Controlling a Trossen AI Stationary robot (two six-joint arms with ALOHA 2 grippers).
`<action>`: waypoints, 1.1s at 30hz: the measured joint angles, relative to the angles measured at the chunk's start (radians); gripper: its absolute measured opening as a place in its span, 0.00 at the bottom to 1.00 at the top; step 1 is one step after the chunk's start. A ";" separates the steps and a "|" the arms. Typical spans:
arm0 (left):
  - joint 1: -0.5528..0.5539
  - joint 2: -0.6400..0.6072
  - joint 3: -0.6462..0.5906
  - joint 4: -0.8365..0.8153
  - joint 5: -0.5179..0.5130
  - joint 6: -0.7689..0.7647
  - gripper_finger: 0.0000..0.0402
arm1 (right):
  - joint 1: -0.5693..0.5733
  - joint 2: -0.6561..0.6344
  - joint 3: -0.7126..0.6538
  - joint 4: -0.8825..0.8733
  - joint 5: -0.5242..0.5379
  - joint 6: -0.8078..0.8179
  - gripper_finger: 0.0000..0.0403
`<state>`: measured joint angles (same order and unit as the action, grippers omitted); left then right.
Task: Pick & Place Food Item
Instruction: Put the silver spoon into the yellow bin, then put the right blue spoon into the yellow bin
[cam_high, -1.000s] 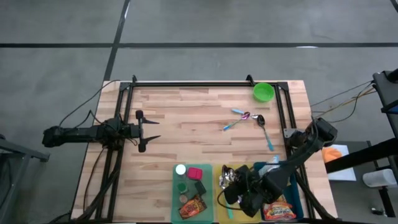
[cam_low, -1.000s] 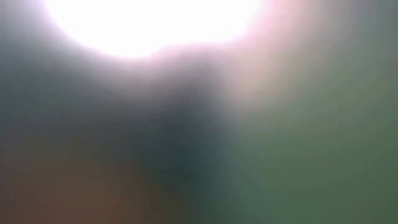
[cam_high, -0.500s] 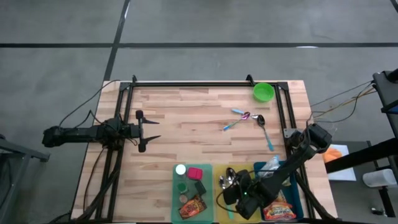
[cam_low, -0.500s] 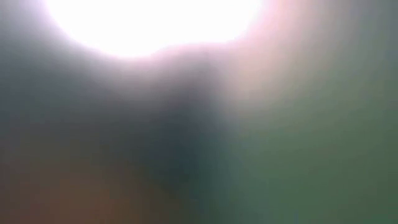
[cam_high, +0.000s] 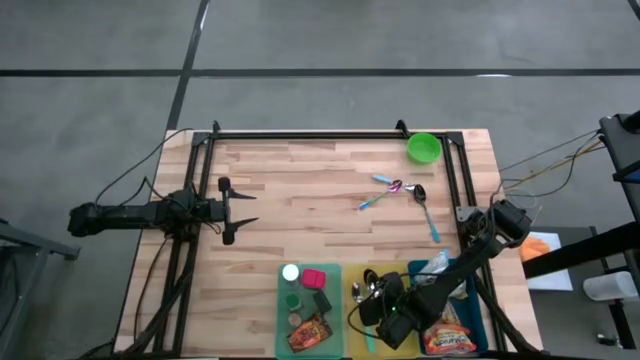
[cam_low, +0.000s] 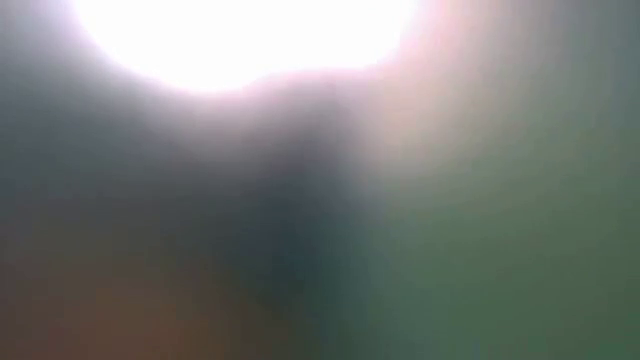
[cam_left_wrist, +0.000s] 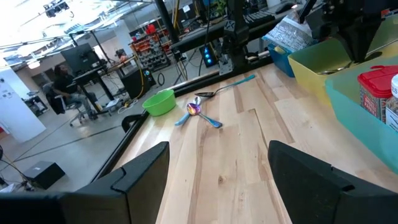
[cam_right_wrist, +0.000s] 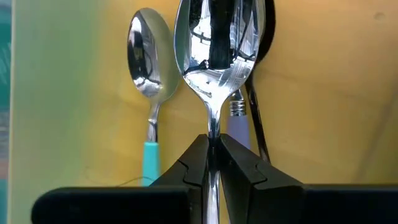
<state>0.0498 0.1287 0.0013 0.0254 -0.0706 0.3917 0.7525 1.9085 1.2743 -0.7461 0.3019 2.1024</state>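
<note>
Green bowl (cam_high: 423, 148) at table's (cam_high: 300, 200) far corner, loose spoons (cam_high: 400, 190) nearby, seated person (cam_left_wrist: 62, 84) in the room beyond

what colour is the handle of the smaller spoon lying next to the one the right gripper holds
Teal; the smaller spoon has a teal handle on the yellow bin floor, clearest in the right wrist view.

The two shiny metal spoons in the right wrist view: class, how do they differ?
The larger all-metal spoon is pinched at its neck by the right gripper; the smaller spoon with the turquoise handle lies free in the yellow bin. The gripped one has the bigger bowl. Both have polished bowls pointing the same way.
</note>
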 joint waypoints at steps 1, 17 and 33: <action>0.000 0.000 0.000 0.000 0.000 0.000 0.69 | 0.000 -0.001 -0.002 0.002 0.000 0.006 0.06; 0.000 0.000 0.000 0.000 0.000 0.000 0.69 | -0.001 -0.006 -0.038 0.029 0.012 0.048 0.17; 0.000 0.000 0.000 0.000 0.000 0.000 0.69 | -0.001 -0.010 -0.038 0.042 0.014 0.016 0.33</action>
<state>0.0498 0.1287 0.0013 0.0254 -0.0708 0.3919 0.7517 1.8981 1.2359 -0.7040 0.3161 2.1184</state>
